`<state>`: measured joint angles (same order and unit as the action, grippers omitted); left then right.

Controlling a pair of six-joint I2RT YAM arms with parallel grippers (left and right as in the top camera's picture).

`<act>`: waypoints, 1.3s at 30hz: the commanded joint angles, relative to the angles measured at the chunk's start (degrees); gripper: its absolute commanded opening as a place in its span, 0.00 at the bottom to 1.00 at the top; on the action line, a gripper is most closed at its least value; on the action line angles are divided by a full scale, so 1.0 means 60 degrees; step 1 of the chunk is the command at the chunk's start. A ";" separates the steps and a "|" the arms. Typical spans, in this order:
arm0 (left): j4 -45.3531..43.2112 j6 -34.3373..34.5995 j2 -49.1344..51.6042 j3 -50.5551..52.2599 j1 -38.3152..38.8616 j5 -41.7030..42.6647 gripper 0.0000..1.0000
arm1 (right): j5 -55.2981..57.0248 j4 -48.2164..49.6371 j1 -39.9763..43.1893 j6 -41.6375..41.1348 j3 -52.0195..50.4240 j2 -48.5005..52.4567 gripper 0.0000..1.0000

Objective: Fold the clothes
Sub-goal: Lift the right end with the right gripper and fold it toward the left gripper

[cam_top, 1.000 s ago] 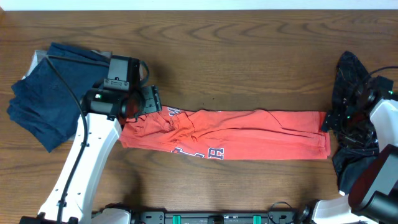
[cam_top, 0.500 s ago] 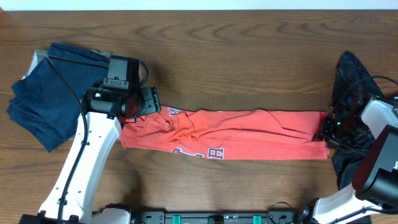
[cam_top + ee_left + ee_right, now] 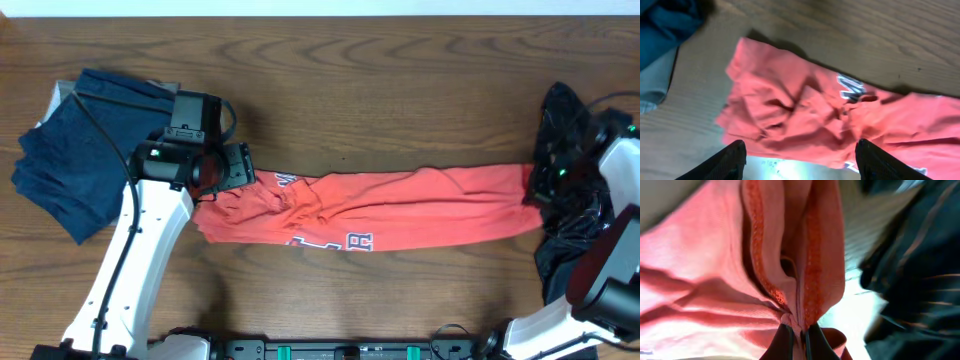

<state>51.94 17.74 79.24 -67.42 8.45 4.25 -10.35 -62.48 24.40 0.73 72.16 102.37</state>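
The coral-red T-shirt point(image 3: 400, 210), one of the clothes, lies in a long creased strip across the table, white-and-dark lettering showing near its left part. My left gripper point(image 3: 238, 166) hangs open over the shirt's bunched left end point(image 3: 800, 110), with both dark fingertips point(image 3: 732, 160) clear of the cloth. My right gripper point(image 3: 535, 190) is shut on the shirt's right end. In the right wrist view the gripper point(image 3: 799, 340) pinches a gathered fold of the stitched hem point(image 3: 812, 255).
Folded navy-blue garments point(image 3: 80, 150) lie at the far left, their edge showing in the left wrist view point(image 3: 665, 20). A black shiny garment point(image 3: 568, 120) is heaped at the right edge, right beside my right gripper point(image 3: 920, 255). Bare wood lies beyond the shirt.
My right gripper has shut on the shirt's right end and drawn it away from me and to the right, stretching and tilting the strip. The left arm has barely moved.
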 commanded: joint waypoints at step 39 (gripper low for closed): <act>0.0066 -0.0087 0.0025 0.0404 -0.0273 -0.0120 0.71 | -0.1013 0.1909 -1.0021 -0.2688 0.0328 0.0838 0.06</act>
<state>52.27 17.74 79.29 -65.43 7.11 4.25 -13.65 -50.72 -34.28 -14.50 73.45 107.26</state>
